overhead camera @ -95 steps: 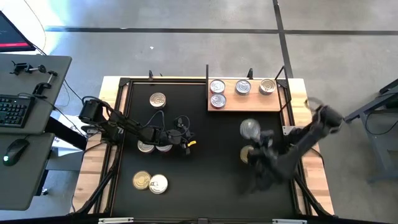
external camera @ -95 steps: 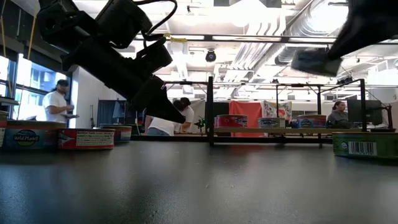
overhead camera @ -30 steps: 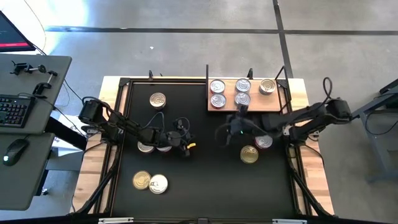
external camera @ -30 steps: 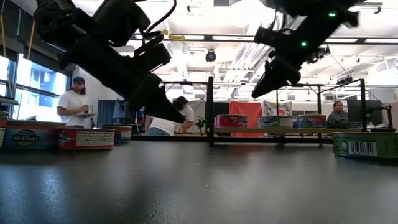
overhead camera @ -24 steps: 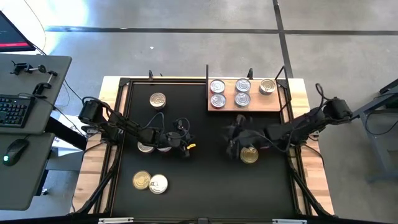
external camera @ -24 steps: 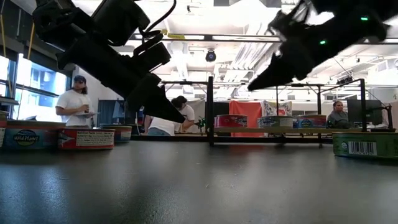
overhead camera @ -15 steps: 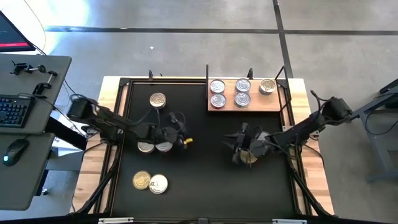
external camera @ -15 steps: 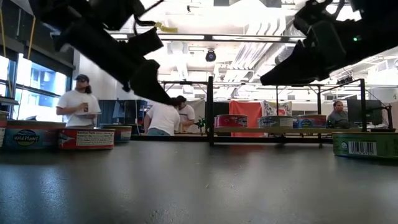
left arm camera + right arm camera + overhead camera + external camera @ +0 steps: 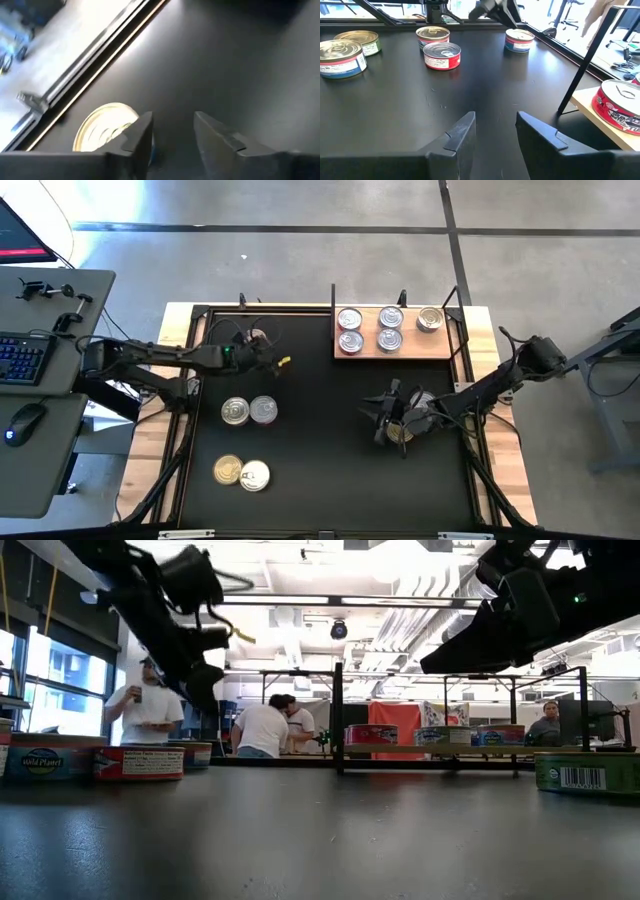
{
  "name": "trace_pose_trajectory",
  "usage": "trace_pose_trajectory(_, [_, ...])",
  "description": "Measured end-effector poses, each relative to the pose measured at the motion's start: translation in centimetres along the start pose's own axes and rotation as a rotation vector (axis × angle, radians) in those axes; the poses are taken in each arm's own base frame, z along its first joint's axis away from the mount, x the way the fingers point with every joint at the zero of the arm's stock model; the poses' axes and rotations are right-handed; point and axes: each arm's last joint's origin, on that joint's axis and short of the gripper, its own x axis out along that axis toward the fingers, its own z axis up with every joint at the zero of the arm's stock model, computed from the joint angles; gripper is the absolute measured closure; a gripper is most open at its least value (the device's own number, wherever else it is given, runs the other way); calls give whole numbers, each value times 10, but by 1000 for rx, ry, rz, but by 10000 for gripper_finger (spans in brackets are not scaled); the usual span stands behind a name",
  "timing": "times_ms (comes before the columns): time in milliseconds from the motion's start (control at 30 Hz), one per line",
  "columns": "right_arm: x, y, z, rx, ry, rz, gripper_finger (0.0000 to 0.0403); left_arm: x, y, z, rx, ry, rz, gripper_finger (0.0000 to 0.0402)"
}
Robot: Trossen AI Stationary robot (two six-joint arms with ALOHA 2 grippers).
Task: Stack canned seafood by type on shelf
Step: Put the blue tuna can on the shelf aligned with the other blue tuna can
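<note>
The left gripper (image 9: 268,360) hangs parted and empty over the far-left gold-lidded can (image 9: 106,126); the right gripper (image 9: 382,421), also parted, hovers mid-mat.

"Wild Planet" reads on the blue tin (image 9: 40,761) at the low view's left; other labels are unreadable.

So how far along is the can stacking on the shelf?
Done: five cans sit on the shelf. In hand: nothing; the left gripper is open beside a gold-lidded can, the right gripper open over the black mat. Left: about seven loose cans on the mat to sort.
</note>
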Motion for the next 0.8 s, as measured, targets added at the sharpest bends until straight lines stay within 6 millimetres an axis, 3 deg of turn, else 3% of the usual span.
trace_pose_trajectory(167, [0,0,0,2,0,0,271,24,13,-8,-9,125,64,224])
trace_pose_trajectory(400, [0,0,0,0,2,0,271,49,20,-18,29,232,115,237])
trace_pose_trajectory(633, [0,0,0,0,2,1,271,64,23,-22,86,274,159,279])
trace_pose_trajectory(800, [0,0,0,1,2,1,271,62,20,-22,136,270,147,351])
